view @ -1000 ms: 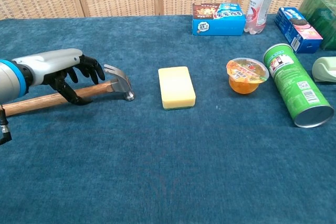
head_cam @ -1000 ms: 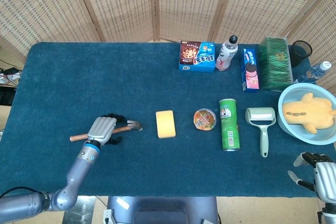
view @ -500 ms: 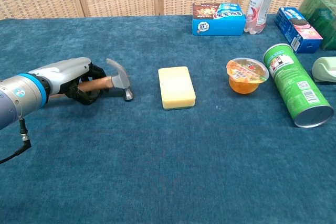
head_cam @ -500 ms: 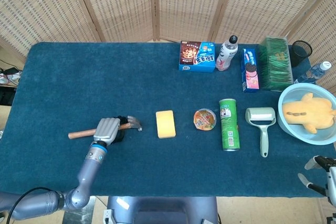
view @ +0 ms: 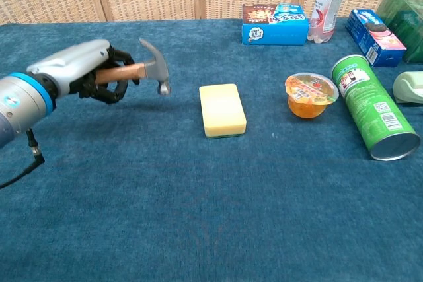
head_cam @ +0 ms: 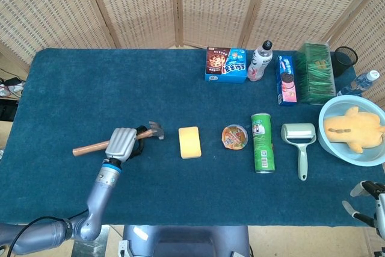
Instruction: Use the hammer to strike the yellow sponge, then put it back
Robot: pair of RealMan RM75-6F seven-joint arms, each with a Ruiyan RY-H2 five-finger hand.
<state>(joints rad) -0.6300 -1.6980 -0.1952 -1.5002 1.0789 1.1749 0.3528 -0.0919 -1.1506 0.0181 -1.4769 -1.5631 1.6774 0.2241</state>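
Note:
The hammer (head_cam: 87,146) (view: 149,67) has a wooden handle and a metal head and hangs lifted off the blue table. My left hand (head_cam: 123,143) (view: 92,70) grips its handle just behind the head. The head points right, toward the yellow sponge (head_cam: 189,142) (view: 222,109), which lies flat a short way off, with a gap between them. Of my right hand (head_cam: 370,200) only the fingertips show, at the head view's lower right corner, apart and holding nothing.
Right of the sponge stand a jelly cup (head_cam: 234,136) (view: 310,94), a lying green can (head_cam: 261,142) (view: 373,105) and a lint roller (head_cam: 299,142). Boxes and a bottle (head_cam: 260,61) line the back. A blue bowl with a yellow toy (head_cam: 354,129) sits far right.
My left hand closed around the hammer handle and raised the hammer off the table. The right hand slid lower, toward the frame's edge.

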